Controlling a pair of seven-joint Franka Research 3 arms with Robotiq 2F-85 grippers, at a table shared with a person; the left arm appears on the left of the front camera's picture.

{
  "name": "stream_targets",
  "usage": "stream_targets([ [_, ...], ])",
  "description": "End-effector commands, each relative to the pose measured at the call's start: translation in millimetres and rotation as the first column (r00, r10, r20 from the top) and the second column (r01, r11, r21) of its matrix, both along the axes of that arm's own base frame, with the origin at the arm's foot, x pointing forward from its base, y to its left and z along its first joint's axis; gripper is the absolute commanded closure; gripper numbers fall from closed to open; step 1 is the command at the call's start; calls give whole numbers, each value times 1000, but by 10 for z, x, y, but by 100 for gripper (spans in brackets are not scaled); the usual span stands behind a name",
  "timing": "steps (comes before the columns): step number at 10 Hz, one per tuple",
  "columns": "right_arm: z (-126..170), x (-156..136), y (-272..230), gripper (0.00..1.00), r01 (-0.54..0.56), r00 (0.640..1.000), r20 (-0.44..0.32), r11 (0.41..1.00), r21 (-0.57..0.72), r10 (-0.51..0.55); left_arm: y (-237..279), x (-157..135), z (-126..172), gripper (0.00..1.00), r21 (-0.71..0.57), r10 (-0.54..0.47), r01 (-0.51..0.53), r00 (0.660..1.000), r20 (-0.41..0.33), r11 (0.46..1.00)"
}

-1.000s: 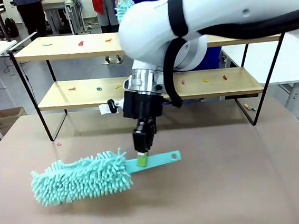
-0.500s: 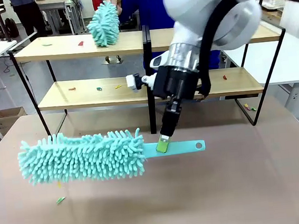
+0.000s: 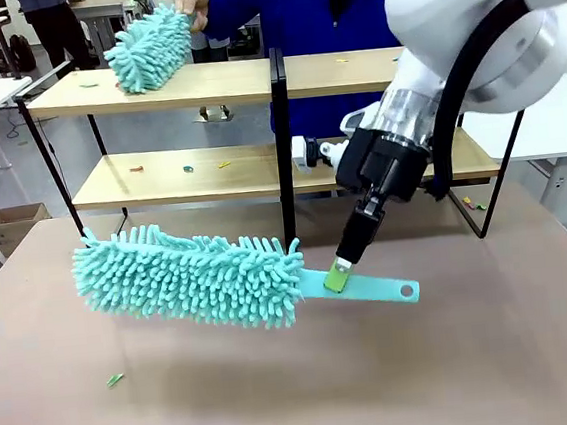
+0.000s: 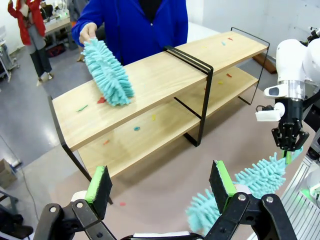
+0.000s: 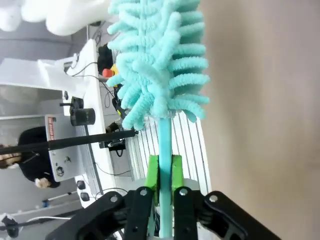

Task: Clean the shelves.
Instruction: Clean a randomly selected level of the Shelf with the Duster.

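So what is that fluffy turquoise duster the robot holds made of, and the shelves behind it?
The duster looks like soft, matte chenille microfibre, going by its thick noodle-like strands. Its flat handle seems to be smooth plastic in the same colour. The shelves look like pale wood or laminate, smooth with faint grain. Their frame seems to be thin black-painted metal.

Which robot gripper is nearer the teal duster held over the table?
Right. The right gripper is shut on the duster handle; the left gripper stands open, apart from its fluffy head.

Shelves (image 3: 160,184) of pale matt wood, thin black metal frame (image 3: 283,142); duster (image 3: 194,274) of fluffy teal cloth, smooth plastic handle (image 3: 376,288)
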State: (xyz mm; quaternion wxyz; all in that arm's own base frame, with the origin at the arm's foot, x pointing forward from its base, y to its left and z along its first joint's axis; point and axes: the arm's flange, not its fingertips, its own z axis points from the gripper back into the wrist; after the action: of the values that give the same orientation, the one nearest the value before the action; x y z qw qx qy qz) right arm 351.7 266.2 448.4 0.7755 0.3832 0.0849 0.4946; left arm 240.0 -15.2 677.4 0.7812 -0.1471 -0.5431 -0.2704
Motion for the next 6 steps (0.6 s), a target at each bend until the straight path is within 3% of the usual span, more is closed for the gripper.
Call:
stream_targets([
  [1,69,-24,-45,100,60,998,-7,997,43,-60,18,2,1,0,2,-12,12,1000,4,1000],
  [3,284,-169,-375,100,83,996,32,992,90,-86,18,2,1,0,2,-12,12,1000,4,1000],
  [6,920,-794,-1367,100,190,969,117,961,200,-216,18,2,1,0,2,-12,12,1000,4,1000],
])
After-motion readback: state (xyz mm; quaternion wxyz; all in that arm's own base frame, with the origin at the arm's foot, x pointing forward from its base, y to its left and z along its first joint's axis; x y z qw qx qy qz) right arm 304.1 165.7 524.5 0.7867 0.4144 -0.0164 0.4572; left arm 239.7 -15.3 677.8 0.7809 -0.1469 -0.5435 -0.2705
